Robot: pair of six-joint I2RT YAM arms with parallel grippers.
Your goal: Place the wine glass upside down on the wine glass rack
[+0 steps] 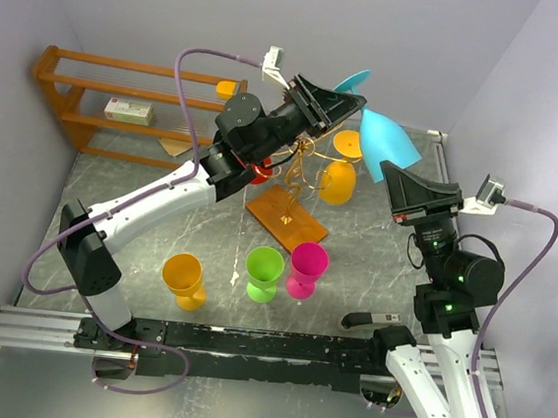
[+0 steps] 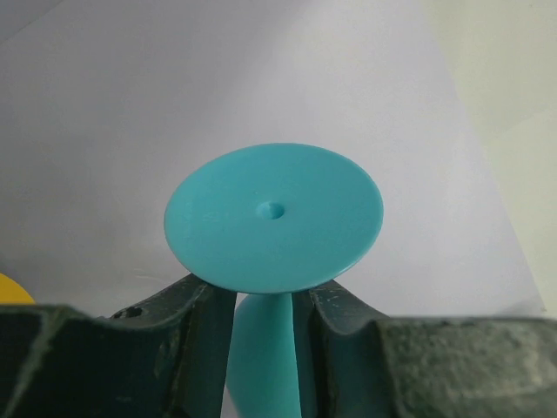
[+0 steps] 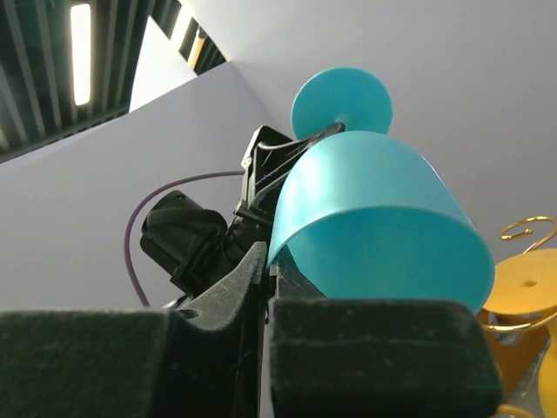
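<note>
- The wine glass (image 1: 382, 140) lies aloft, its stem pointing toward the left arm. The left fingers (image 2: 204, 335) clasp the stem.
- The right fingers (image 3: 365, 357) pinch its rim, and the wine glass rack (image 1: 280, 217) stands below, nearer the left arm.

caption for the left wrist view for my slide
Left gripper pinching the stem of the teal wine glass, its round foot seen face-on

The top camera looks down on the wine glass (image 1: 384, 145) from above and behind. Both wrist cameras view it at close range: the left faces its foot, the right its bowl.
</note>
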